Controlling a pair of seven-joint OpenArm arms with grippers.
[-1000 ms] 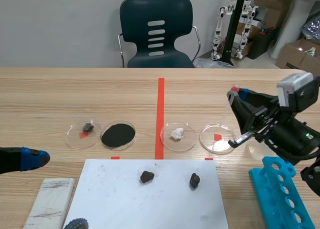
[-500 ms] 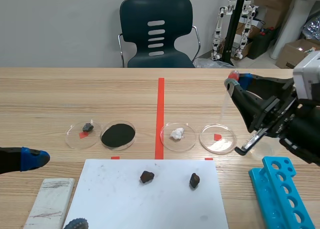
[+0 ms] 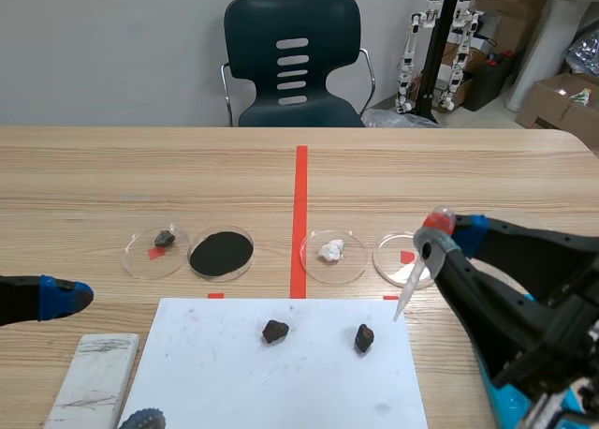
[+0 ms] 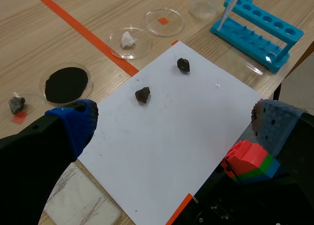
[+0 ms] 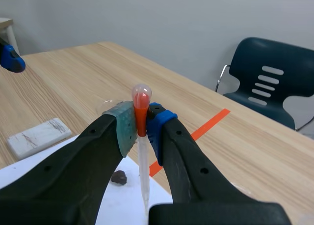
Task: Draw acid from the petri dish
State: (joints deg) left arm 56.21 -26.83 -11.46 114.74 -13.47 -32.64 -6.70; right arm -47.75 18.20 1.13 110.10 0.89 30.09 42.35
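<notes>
Your right gripper is pinching a dropper between its two pads, just under the rounded bulb. The thin tube hangs down at a tilt. Your left gripper is spread wide and holds nothing, low at the near left of the table.

The petri dish you need is the clear one sitting over a red tape mark, just right of the dish holding a white lump. In the scene view the right gripper partly covers it. I cannot tell whether there is liquid in it. The dropper's tip hangs in the air on the near side of the dish, not inside it.

By its looks the dropper is light, thin plastic — stiff along the tube, soft at the bulb. A harder squeeze where you hold it would likely push air or liquid out. The dish looks shallow, light and apt to slide on the wood, so lower the tip in gently and avoid nudging the rim.

Only the right wrist view shows the grip itself, pads against the dropper's neck. Only the left wrist view shows the dish uncovered — and the blue rack with its row of holes, which the arm mostly hides in the scene view.
</notes>
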